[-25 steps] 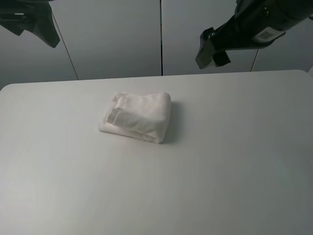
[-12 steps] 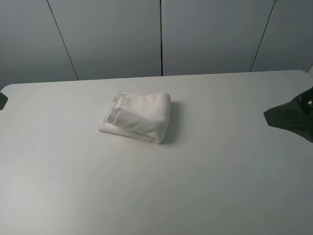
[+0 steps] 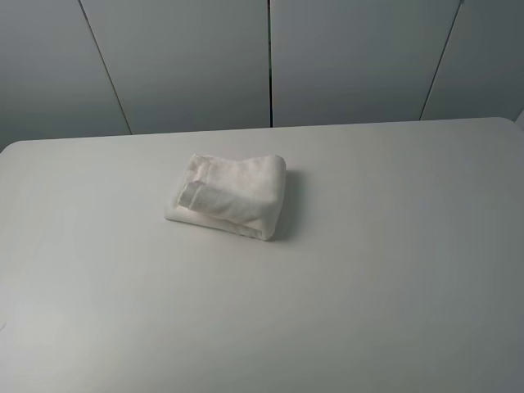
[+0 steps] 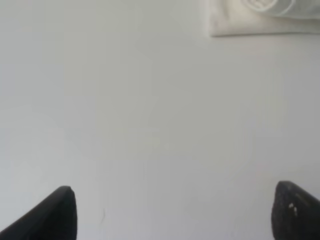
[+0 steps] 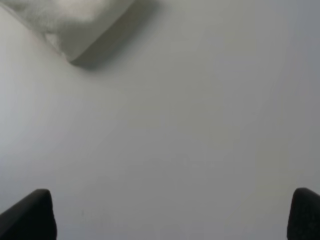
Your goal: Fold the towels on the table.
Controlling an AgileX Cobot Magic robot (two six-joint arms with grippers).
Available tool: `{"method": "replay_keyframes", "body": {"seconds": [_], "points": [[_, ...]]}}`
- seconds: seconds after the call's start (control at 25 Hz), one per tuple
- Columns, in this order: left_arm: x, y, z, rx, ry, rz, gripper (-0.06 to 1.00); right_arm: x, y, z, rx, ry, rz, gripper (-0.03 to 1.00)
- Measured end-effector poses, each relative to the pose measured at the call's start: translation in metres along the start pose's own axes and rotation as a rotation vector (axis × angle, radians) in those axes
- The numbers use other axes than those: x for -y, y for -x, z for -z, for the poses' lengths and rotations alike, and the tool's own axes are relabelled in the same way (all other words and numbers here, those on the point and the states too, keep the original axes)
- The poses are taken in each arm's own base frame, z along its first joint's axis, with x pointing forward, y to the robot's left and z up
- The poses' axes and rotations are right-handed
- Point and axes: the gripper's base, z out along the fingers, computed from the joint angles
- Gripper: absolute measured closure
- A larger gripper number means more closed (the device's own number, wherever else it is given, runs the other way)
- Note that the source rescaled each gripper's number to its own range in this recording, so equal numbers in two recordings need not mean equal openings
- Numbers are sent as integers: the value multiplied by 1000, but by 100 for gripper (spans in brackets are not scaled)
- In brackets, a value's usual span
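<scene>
From the high exterior camera, a wide matte white worktop (image 3: 393,270) with rounded far corners is seen filling most of the frame. Behind it, a wall of plain grey panels (image 3: 352,57) is divided by thin dark seams. The white towel (image 3: 229,196) is found folded into a compact bundle a little left of the middle of the worktop, toward the far edge, with a short rolled end showing on its left side and a soft shadow cast to its right. Neither hand is seen in this view.

In the left wrist view, the left hand (image 4: 172,215) is shown with its two dark fingertips spread wide apart over bare worktop, nothing held between them; a corner of the towel lies well apart from them.

In the right wrist view, the right hand (image 5: 172,215) is likewise spread open and empty, the towel's corner and its shadow lying well away.
</scene>
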Motion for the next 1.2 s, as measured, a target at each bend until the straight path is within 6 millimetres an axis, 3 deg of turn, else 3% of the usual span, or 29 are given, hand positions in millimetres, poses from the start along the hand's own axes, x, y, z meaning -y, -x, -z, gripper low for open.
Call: {"method": "replay_keyframes", "body": {"seconds": [0.28,0.44,0.64,1.2], "points": [[0,-35,18,117,-37,34,-5,0,-19,20,100,51,-3,-3],[-1,-49,27,183,-43,43,-5,-3,-36,14,116,92,38,-3],[-3,-62,39,287,-50,52,-5,-9,-44,17,202,167,90,-3],[-1,-66,36,322,-69,46,-5,-11,-49,23,265,184,124,-3]]}}
